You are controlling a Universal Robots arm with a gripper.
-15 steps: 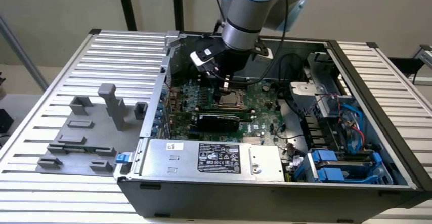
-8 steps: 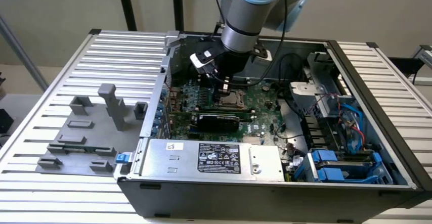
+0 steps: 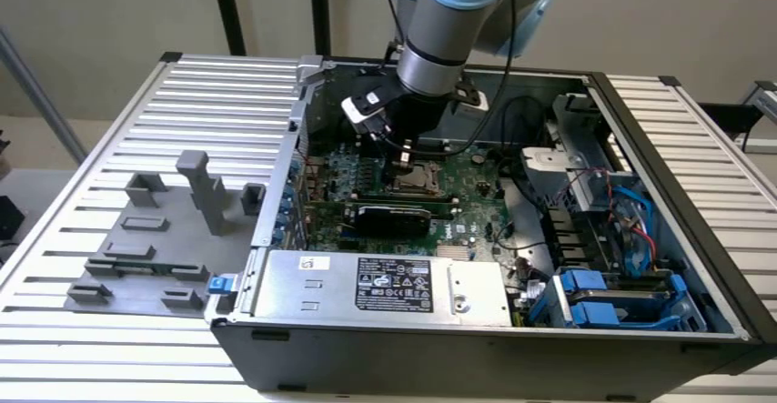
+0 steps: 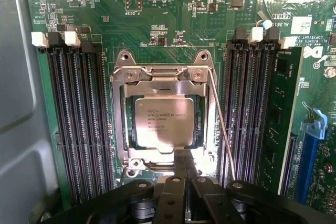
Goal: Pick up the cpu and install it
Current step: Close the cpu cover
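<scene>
- Step: install phase, prob. near its end. The small flat square cpu w/ silver-white metal top (image 4: 164, 121) lies in the socket of the green motherboard (image 4: 184, 19), far side of the dark metal computer case (image 3: 486, 348).
- Gripper (image 4: 185, 162) hovers above, fingers together, holding nothing.
- Fingertips end just beside the cpu edge; contact unclear.
- Next move needs care: thin metal lever (image 4: 220, 124) is near.
</scene>
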